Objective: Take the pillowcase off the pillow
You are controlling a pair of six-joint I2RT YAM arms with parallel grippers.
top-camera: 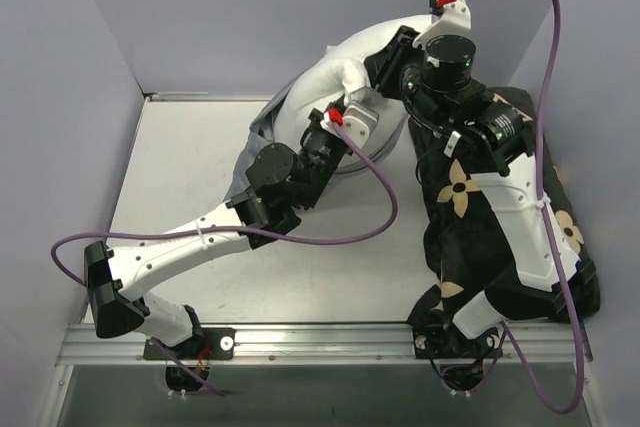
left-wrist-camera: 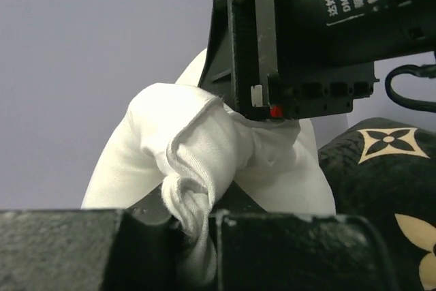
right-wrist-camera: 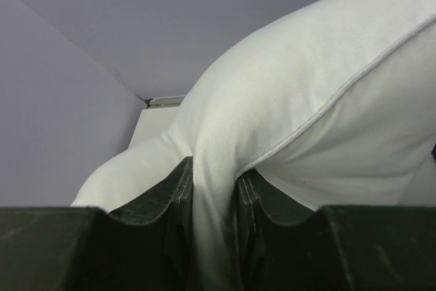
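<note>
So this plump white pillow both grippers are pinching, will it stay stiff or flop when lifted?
Probably floppy: the plump white pillow folds and sags where the right gripper pinches it. Likely light for its size, since the left gripper holds it by just a bunched corner. That thin fabric hold may slip.

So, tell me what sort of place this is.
Probably a robot lab test cell: plain lilac walls box in a white table, and the left arm and right arm are bolted to a metal rail at its near edge.
</note>
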